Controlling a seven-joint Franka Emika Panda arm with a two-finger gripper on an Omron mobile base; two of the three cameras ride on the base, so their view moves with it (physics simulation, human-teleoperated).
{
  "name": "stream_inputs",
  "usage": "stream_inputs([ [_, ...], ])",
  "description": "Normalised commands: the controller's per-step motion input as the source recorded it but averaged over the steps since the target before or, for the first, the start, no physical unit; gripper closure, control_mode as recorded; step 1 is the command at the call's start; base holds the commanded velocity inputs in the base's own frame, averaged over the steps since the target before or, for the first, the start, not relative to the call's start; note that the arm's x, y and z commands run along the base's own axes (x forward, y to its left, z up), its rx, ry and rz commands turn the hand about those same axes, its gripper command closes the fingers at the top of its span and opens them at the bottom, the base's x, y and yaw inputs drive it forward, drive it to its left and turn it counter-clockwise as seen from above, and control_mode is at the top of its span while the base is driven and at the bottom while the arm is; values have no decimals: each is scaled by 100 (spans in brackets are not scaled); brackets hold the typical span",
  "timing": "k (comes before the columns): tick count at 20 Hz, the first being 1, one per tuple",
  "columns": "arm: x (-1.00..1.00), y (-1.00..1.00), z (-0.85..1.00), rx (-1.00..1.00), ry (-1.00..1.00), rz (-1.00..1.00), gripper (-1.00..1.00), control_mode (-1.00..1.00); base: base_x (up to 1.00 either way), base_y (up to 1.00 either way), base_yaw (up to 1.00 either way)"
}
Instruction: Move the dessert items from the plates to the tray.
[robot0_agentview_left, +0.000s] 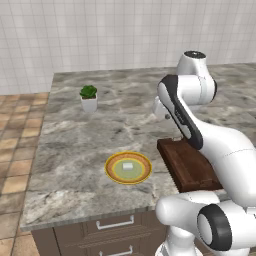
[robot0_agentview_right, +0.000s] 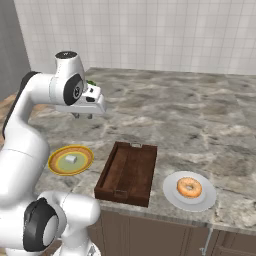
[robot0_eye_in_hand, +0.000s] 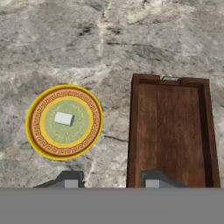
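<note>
From the hand camera I have the gripper (robot0_eye_in_hand: 108, 183) hanging high over the counter (robot0_eye_in_hand: 131, 39), its two dark fingertips (robot0_eye_in_hand: 71, 183) spread wide apart, with nothing between them. In the right base view the gripper (robot0_agentview_right: 84, 116) sits up at the end of the bent arm, well above the stone top. Below the gripper and off to the left fingertip's side lies the yellow-rimmed plate (robot0_eye_in_hand: 37, 131), green in the middle, with the small white cube (robot0_eye_in_hand: 64, 118) resting near its centre. Under the right fingertip's side I see the brown tray (robot0_eye_in_hand: 168, 131), lying flat just beside that plate but not touching it, its bed bare. The left base view shows the same plate (robot0_agentview_left: 111, 170) with the cube (robot0_agentview_left: 128, 166) on it and the tray (robot0_agentview_left: 187, 165) partly hidden behind the arm. Beyond the tray, on its far side from the gripper, the right base view shows the white plate (robot0_agentview_right: 172, 197) with the donut (robot0_agentview_right: 189, 187) lying on it, near the counter's front edge. Farther back on the counter stands a small potted plant (robot0_agentview_left: 89, 97), well apart from the plates.
</note>
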Motion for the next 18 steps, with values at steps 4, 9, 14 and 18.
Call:
stream_inputs([
  [4,6,6,-4,0,0,0,-100,-100,0,0,0],
  [9,0,61,-30,-3,6,-1,-100,-100,0,0,0],
  [14,1,71,-22,-8,19,0,-100,-100,0,0,0],
  [18,4,49,-42,-4,24,0,-100,-100,0,0,0],
])
